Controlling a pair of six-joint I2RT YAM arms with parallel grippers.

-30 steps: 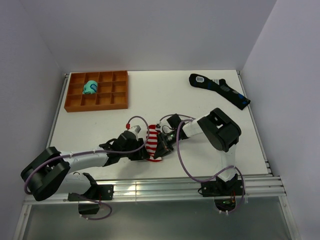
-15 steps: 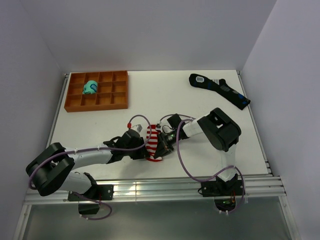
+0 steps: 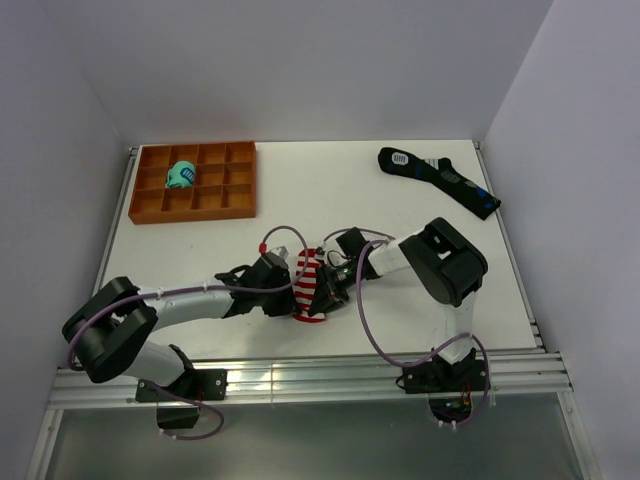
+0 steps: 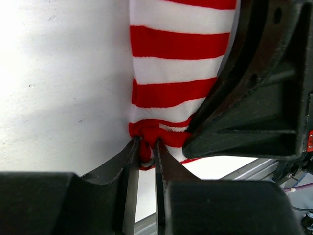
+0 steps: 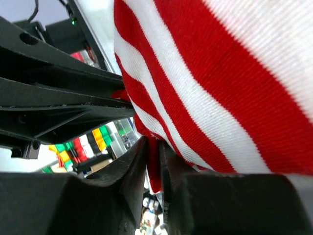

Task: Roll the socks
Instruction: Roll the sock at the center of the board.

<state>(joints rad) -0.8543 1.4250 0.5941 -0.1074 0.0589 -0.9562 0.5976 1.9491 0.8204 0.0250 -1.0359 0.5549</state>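
The red-and-white striped socks (image 3: 308,288) lie in a narrow strip on the white table near its front middle. My left gripper (image 3: 291,298) comes from the left and is shut on the socks' red near end (image 4: 146,143). My right gripper (image 3: 322,295) comes from the right and is shut on the same end of the socks (image 5: 155,161). The two grippers sit close together on either side of the strip. In the right wrist view the stripes (image 5: 215,83) fill most of the picture. The socks' near end is partly hidden by the fingers.
An orange compartment tray (image 3: 196,182) stands at the back left with a teal sock bundle (image 3: 181,176) in one cell. A long black sock with blue patches (image 3: 438,180) lies at the back right. The aluminium rail (image 3: 300,375) runs along the table's front edge.
My left gripper has closed on the socks. The striped strip has shifted slightly right and looks narrower. The right gripper has barely moved.
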